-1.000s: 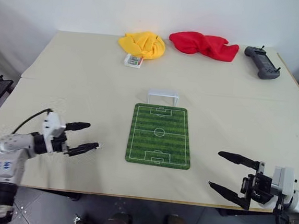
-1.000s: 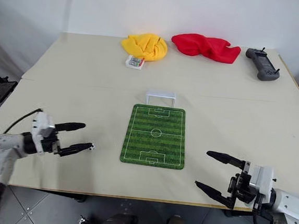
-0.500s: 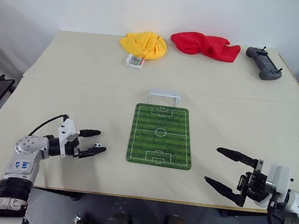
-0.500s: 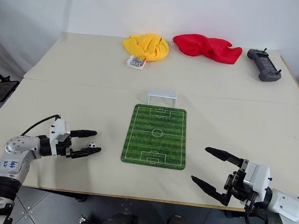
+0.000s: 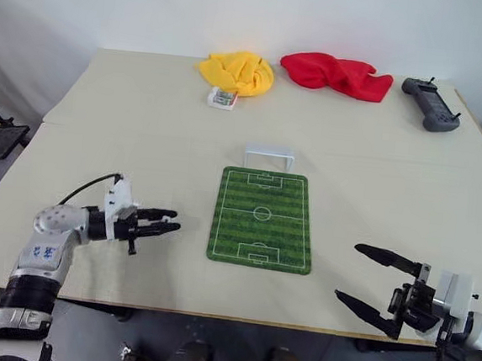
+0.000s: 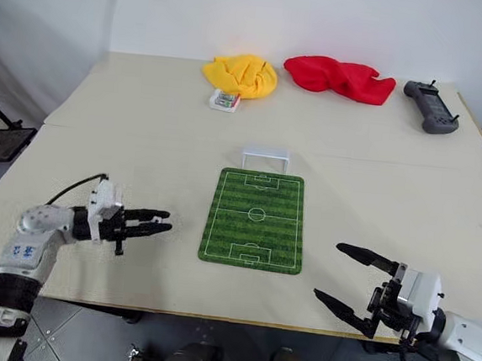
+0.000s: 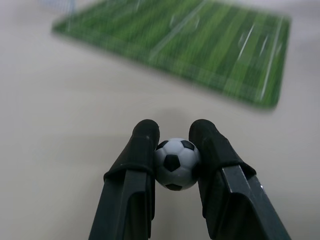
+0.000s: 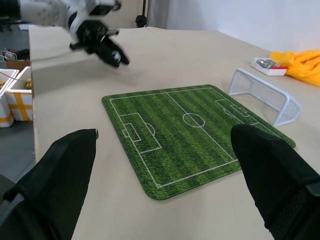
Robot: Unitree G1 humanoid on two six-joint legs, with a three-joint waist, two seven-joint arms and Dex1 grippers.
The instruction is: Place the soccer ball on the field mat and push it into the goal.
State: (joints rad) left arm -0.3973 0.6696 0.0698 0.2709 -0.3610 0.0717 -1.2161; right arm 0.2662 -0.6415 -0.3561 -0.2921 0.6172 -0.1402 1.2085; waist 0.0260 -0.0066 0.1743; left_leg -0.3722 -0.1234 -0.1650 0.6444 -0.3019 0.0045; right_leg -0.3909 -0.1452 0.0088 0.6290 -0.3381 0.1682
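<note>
The left pincer (image 7: 173, 150) has just closed from wide open onto the tiny white soccer ball with black patches (image 7: 175, 163), and its two black fingers (image 7: 135, 165) now press the ball from both sides near their tips, as the left wrist view shows plainly. A second ago the ball lay on the pale beige surface (image 5: 145, 121) just off one fingertip, with the fingers spread around it; now it sits pinched between them and the pincer has shifted towards the flat green field mat with white pitch lines (image 5: 263, 218), though it is still to the mat's left and apart from it, over bare surface. This suggests the pick-up is done and the carry to the mat is under way; the ball has yet to be set down on the grass stripes. Beyond the mat's far short edge stands the small white plastic goal frame (image 5: 268, 157), just beside the mat and mouth towards it, so a push along the mat's length would likely send the ball in. The right pincer (image 6: 357, 280) has kept its place near the surface's near right edge, its fingers spread wide and holding nothing. At the far side lie a crumpled yellow cloth (image 5: 238, 70), a small white box with a green label (image 5: 221, 99) just beside it, a crumpled red cloth (image 5: 333, 73) and a dark grey handheld controller (image 5: 431, 104), all well apart from the play.
</note>
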